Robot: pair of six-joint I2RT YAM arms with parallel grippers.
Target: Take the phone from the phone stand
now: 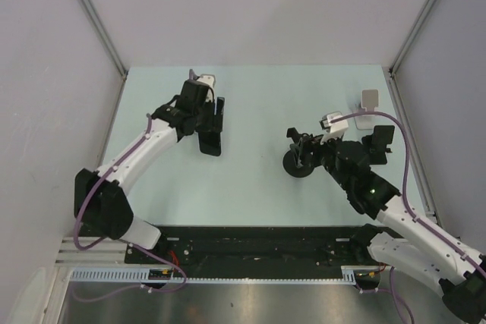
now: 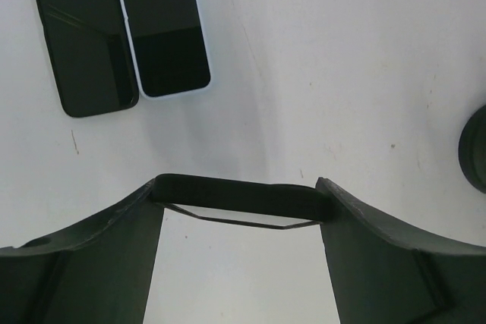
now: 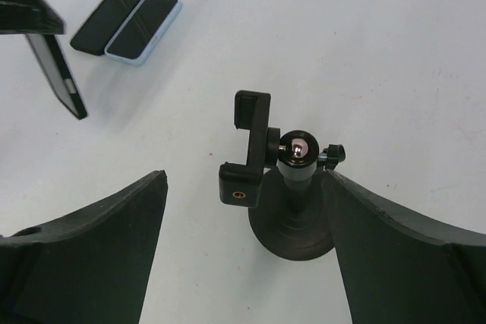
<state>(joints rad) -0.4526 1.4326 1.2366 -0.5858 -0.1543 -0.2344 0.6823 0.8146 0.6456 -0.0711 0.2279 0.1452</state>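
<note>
My left gripper (image 1: 206, 123) is shut on a black phone (image 1: 210, 143) and holds it above the table at the back left. In the left wrist view the phone (image 2: 239, 199) spans edge-on between my fingers (image 2: 91, 263). The black phone stand (image 1: 298, 163) stands mid-table, its clamp (image 3: 247, 142) empty. My right gripper (image 3: 247, 180) is open, one finger on each side of the stand (image 3: 292, 221). The base is well below the right finger (image 3: 402, 256). The held phone also shows in the right wrist view (image 3: 57, 73).
Two more phones lie flat side by side on the table, a black one (image 2: 83, 36) and a light-blue-edged one (image 2: 163, 28). They also show in the right wrist view (image 3: 125, 17). One pale grey item lies at the back right. Walls enclose the table.
</note>
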